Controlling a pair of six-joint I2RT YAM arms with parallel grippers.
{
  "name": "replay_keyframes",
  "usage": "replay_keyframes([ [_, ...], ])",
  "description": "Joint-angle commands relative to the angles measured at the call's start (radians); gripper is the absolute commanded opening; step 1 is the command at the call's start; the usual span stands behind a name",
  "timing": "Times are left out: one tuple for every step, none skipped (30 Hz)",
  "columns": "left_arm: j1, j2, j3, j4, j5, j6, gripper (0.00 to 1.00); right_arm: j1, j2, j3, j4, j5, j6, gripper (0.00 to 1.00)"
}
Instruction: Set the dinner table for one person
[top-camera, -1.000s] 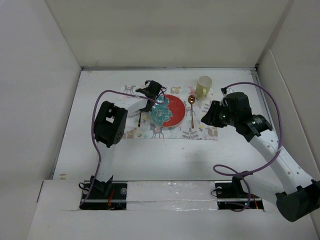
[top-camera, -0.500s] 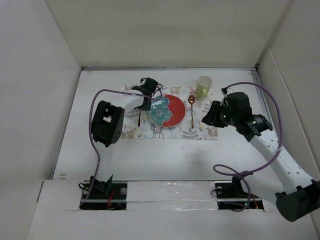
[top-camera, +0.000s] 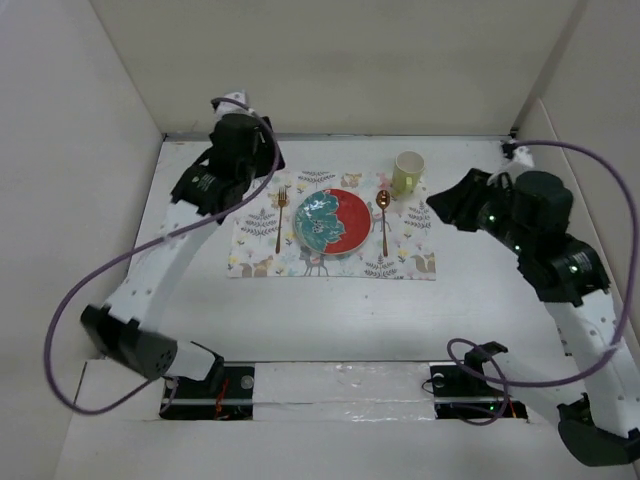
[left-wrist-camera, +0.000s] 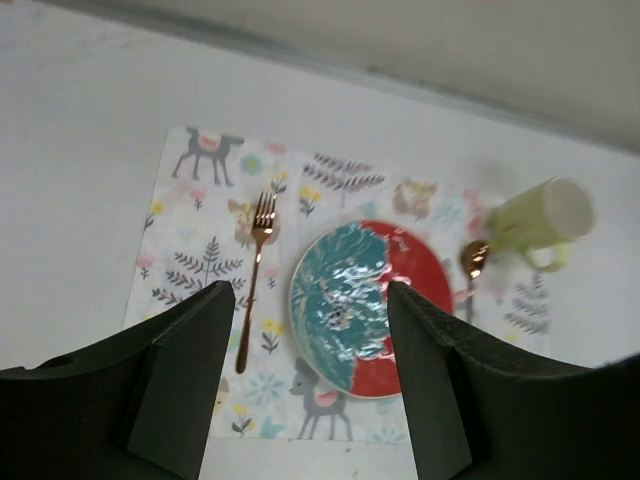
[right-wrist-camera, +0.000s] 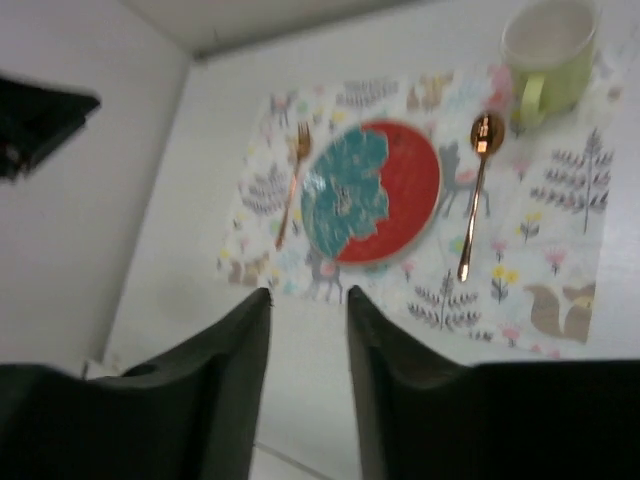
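The dinner table (top-camera: 330, 320) is a plain white top. On it lies an animal-print placemat (top-camera: 410, 255). A red and teal plate (top-camera: 333, 221) sits in the mat's middle. A copper fork (top-camera: 280, 215) lies left of the plate and a copper spoon (top-camera: 384, 222) right of it. A pale green mug (top-camera: 408, 172) stands at the mat's far right corner. My left gripper (left-wrist-camera: 310, 292) hangs open high above the mat's far left, holding nothing. My right gripper (right-wrist-camera: 307, 295) is open and empty, raised right of the mat (top-camera: 440, 207).
White panel walls (top-camera: 80, 200) close in the table on the left, back and right. Purple cables (top-camera: 70, 320) loop off both arms. Both arm bases (top-camera: 210, 380) sit at the near edge.
The left gripper opened, left the fork lying beside the plate, and rose back to the far left. The right arm pulled up and to the right.
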Motion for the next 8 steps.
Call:
replay_keyframes([
  [0.002,-0.220,-0.052,-0.026,-0.056,-0.102,0.60,0.003,-0.064,0.174,0.017,0.232,0.007,0.46],
  [0.002,-0.269,-0.099,-0.024,-0.077,-0.115,0.60,0.003,-0.066,0.199,0.000,0.346,0.000,0.49],
  [0.002,-0.321,-0.124,-0.018,-0.103,-0.125,0.64,0.003,-0.067,0.213,-0.014,0.405,-0.003,0.51],
  [0.002,-0.423,-0.184,-0.011,-0.151,-0.138,0.68,0.003,-0.078,0.210,-0.022,0.453,-0.007,0.55],
  [0.012,-0.462,-0.209,-0.009,-0.169,-0.135,0.68,0.003,-0.085,0.194,-0.017,0.532,-0.016,0.57],
  [0.012,-0.499,-0.235,-0.011,-0.188,-0.135,0.68,0.003,-0.090,0.178,-0.014,0.556,-0.019,0.58],
  [0.012,-0.546,-0.280,-0.021,-0.214,-0.127,0.69,0.003,-0.098,0.135,-0.009,0.563,-0.019,0.59],
  [0.012,-0.565,-0.310,-0.050,-0.220,-0.136,0.76,-0.009,-0.098,0.093,0.003,0.538,-0.007,0.60],
])
